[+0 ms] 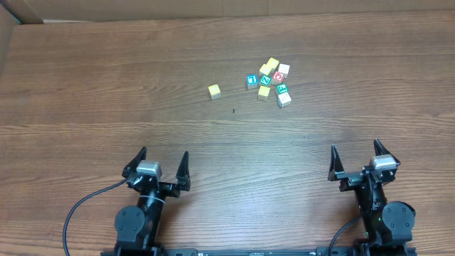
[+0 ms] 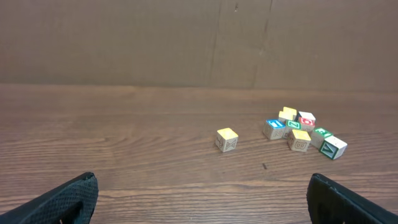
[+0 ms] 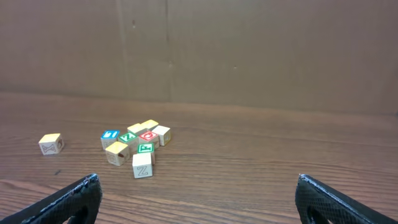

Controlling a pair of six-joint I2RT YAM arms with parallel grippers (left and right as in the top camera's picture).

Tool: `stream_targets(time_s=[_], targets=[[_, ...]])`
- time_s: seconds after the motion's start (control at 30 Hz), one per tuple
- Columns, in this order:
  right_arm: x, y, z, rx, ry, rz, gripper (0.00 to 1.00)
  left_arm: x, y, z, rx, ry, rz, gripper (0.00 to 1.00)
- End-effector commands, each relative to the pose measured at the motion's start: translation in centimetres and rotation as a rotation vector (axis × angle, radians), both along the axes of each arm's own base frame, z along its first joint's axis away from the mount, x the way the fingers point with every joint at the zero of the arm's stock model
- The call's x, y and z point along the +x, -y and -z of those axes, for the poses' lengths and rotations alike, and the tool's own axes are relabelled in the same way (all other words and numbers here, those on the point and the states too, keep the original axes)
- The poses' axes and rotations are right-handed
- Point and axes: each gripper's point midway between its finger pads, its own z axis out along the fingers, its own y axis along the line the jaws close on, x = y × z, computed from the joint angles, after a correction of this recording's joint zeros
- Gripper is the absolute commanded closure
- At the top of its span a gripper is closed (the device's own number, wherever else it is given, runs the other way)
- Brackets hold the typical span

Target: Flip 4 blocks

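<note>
Closest, at the near edge of the bench [image 1: 85, 85], the left end effector [image 1: 163, 155] and the right end effector [image 1: 355, 147] are both standing released, fingers spread wide and grasping nothing. Only the overhead view is showing them whole; each wrist view is catching just its own dark fingertips [image 2: 68, 199] in its bottom corners.

Farther in, a lone yellow block [image 1: 214, 91] is sitting apart from the rest, toward the far edge. Right of it, the other blocks [image 1: 269, 80] are crowding in a tight cluster, several of them touching. A whitish block [image 1: 284, 99] is lying nearest, with a yellow block [image 1: 264, 92] beside it. A green-faced block [image 1: 265, 80] is sitting between a blue-faced block [image 1: 252, 80] and a red-faced block [image 1: 278, 77].

From above, the coloured tops are showing clearly. The wrist views are instead revealing carved side faces, and a cardboard wall [image 2: 124, 43] rising behind the far edge.
</note>
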Motion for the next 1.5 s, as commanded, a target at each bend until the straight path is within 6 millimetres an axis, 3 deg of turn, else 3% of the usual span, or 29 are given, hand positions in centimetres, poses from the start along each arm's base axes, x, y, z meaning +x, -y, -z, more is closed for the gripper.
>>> stream_targets(time_s=[0.0, 0.1, 0.37, 0.77, 0.93, 1.23, 1.47], targets=[[-0.1, -1.0, 0.0, 0.005, 0.008, -0.058, 0.00, -0.1, 0.3, 0.0, -0.068, -0.010, 0.016, 0.00], [-0.4, -2.1, -0.1, 0.007, 0.014, -0.124, 0.00, -0.1, 0.3, 0.1, -0.110, -0.018, 0.013, 0.00], [-0.4, -2.3, -0.2, 0.008, 0.016, -0.138, 0.00, -0.1, 0.3, 0.0, -0.109, -0.016, 0.010, 0.00], [-0.7, -2.3, -1.2, 0.208, -0.019, -0.134, 0.00, -0.4, 1.6, -0.8, -0.119, 0.000, 0.092, 0.00], [-1.3, -2.3, -3.5, 0.205, -0.005, -0.135, 0.00, -1.0, 1.6, -3.7, -0.119, 0.037, 0.096, 0.00], [-3.0, -2.2, -10.0, 0.204, 0.047, -0.141, 0.00, -3.0, 1.3, -11.2, -0.121, 0.113, 0.089, 0.00], [-2.9, -2.2, -15.9, 0.204, 0.011, -0.141, 0.00, -2.0, 1.4, -15.6, -0.117, -0.002, 0.088, 0.00]])
